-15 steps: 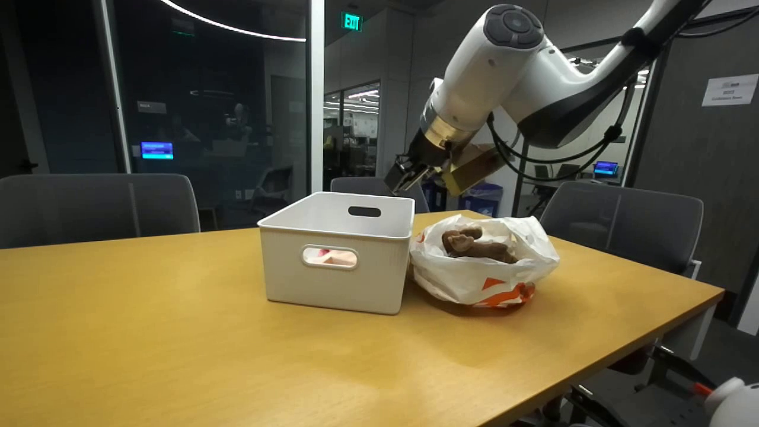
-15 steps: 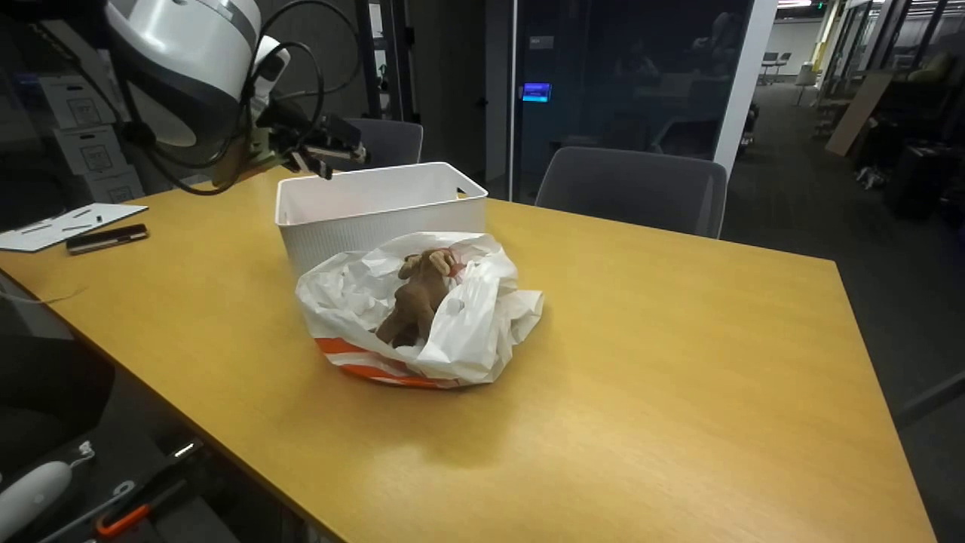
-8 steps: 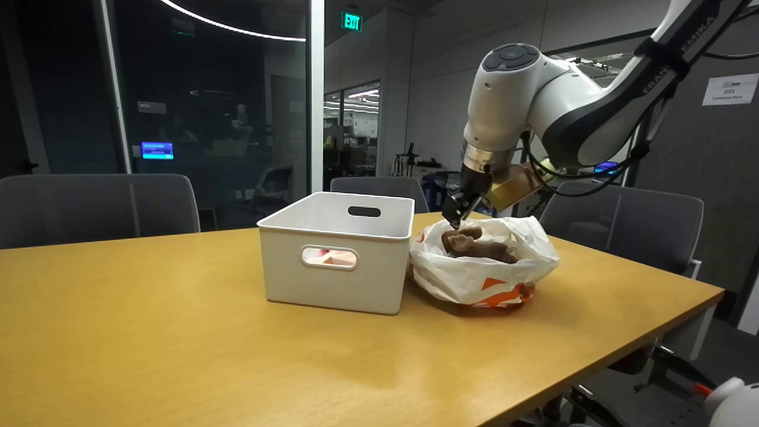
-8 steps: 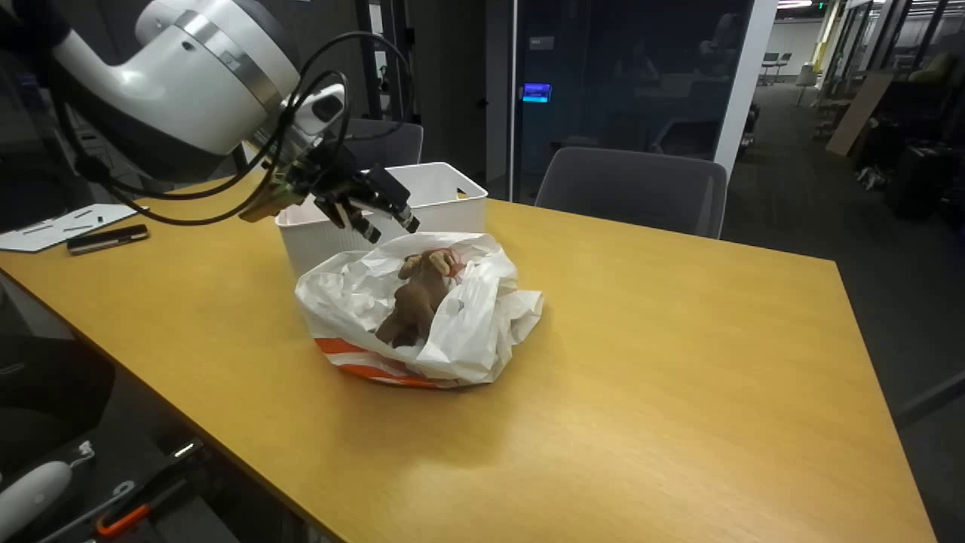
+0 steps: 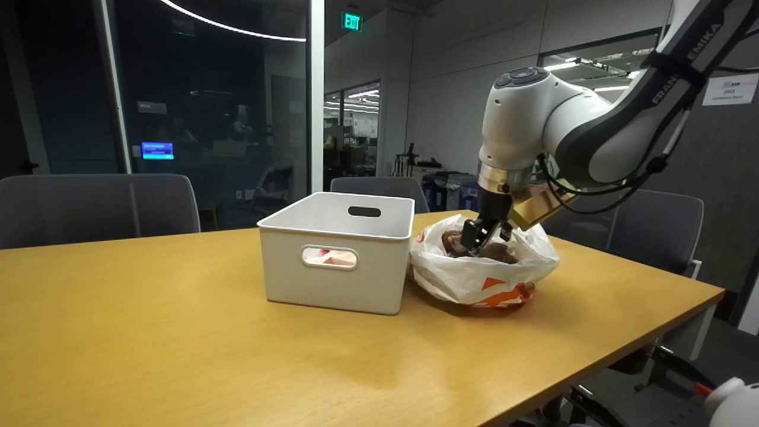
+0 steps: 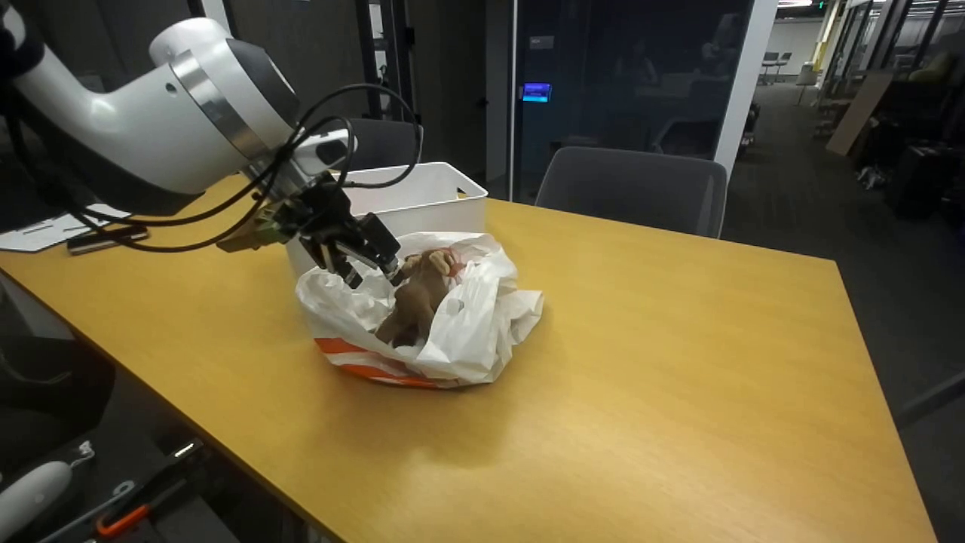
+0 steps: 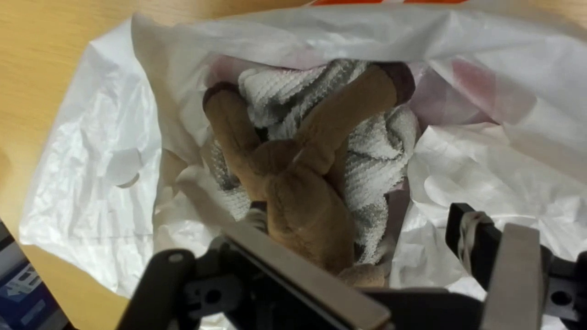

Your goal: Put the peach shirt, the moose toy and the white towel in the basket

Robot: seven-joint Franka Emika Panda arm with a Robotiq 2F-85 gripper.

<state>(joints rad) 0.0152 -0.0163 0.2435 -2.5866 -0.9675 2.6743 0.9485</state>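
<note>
Covering part of the moose toy (image 7: pixel 302 206) in the wrist view, 1 finger (image 7: pixel 312 277) of the tool (image 7: pixel 361 216) is leaving it unclear whether it is touching the plush. The tool is standing unclenched, its jaws spread wide at the mouth of a crumpled white bag (image 6: pixel 482 332). The arm (image 5: pixel 563 124) is being cut off in both exterior views, and a blue-and-white thing (image 7: pixel 27 291) at the lower left of the wrist view. The moose toy is lying inside the bag, on the white towel (image 7: pixel 376 158), whose edges are disappearing under the plush and the plastic folds. Just beside the bag, the white basket (image 5: pixel 338 290) is holding the peach shirt (image 5: pixel 339 258); only a scrap with a pink patch is showing through the handle cut-out, and the walls are hiding the basket's floor. The 2 containers are resting on a wooden table (image 5: pixel 195 332), with dark mesh chairs (image 5: pixel 98 210) standing around it. Behind, in an exterior view, a green exit sign (image 5: pixel 351 22) is glowing and dark glass (image 5: pixel 207 101) is showing blurred shapes.
</note>
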